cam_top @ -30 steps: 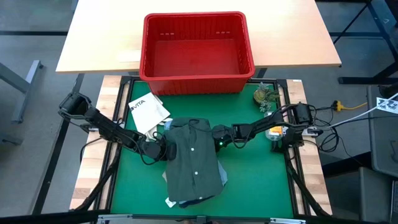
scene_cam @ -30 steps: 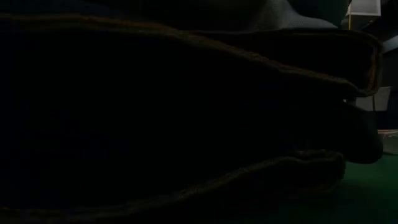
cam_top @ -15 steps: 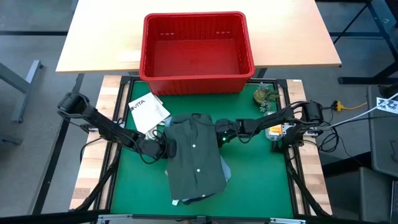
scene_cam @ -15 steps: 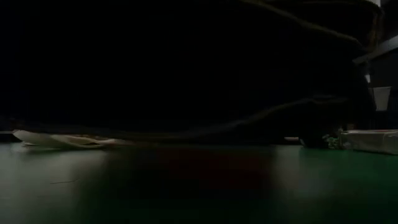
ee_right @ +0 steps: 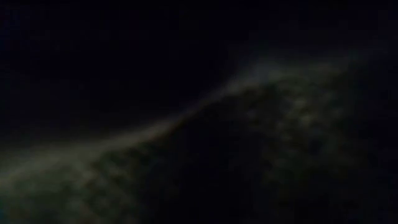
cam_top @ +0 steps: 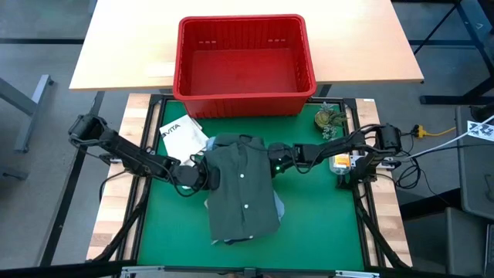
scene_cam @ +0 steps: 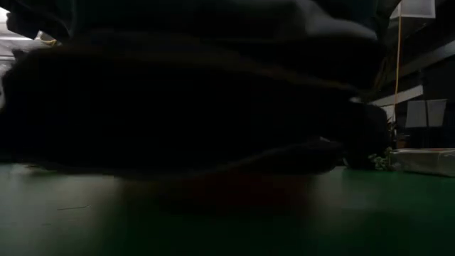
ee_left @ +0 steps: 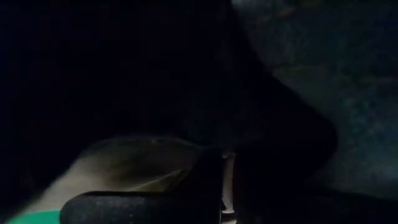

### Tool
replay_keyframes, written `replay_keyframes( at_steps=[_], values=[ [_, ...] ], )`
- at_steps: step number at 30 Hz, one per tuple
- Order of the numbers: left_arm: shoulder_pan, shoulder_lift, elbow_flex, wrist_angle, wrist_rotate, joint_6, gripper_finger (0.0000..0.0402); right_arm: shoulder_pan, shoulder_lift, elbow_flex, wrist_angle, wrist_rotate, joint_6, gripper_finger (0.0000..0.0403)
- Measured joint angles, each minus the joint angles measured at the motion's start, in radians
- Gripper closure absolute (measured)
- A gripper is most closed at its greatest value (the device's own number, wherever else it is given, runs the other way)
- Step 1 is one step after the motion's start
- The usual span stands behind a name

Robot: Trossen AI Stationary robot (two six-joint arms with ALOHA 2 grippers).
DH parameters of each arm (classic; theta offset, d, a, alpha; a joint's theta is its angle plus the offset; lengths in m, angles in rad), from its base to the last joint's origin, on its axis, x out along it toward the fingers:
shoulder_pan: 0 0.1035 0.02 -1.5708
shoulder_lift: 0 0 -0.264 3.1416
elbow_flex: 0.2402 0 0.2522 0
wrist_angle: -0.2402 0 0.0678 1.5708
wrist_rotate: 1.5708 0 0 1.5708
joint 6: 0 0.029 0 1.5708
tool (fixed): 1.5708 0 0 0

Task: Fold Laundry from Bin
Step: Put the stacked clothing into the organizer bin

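Now the dark olive-green shirt (cam_top: 242, 189), buttoned down its front, lies on top of a stack of folded laundry in the middle of the green desk (cam_top: 324, 220). A light blue piece (cam_top: 279, 207) peeks out from under the shirt's right edge. The left tool (cam_top: 207, 177) sits at the shirt's left edge near the collar end, and the right tool (cam_top: 272, 164) is at the shirt's right edge, also near the collar end. Both are pressed into or under the cloth, so whether either is open or closed on the fabric cannot be told. The wrist views are filled with dark cloth close up.

Behind the green desk, the red bin (cam_top: 245, 100) stands on a light wooden table (cam_top: 123, 46); no clothes show inside it. A white bag with printed letters (cam_top: 184, 139) lies just left of the shirt's collar, near the bin's front wall. A small green potted plant (cam_top: 329, 120) sits by the far right corner of the green desk. From the low view, the dark stack (scene_cam: 192, 107) fills most of the picture above the green surface.
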Motion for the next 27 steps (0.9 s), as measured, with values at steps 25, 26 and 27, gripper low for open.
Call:
replay_keyframes(
  at_steps=[25, 26, 27],
  values=[
    [0.029, -0.011, 0.075, -0.188, 0.053, -0.043, 0.0397, -0.026, 0.000, 0.145, -0.306, 0.007, -0.198, 0.0390],
    [0.029, -0.011, 0.075, -0.189, 0.065, -0.055, 0.0397, -0.019, 0.000, 0.131, -0.289, 0.015, -0.183, 0.0390],
    [0.029, -0.011, 0.075, -0.199, 0.078, -0.067, 0.0397, -0.013, 0.000, 0.115, -0.273, 0.030, -0.175, 0.0390]
  ],
)
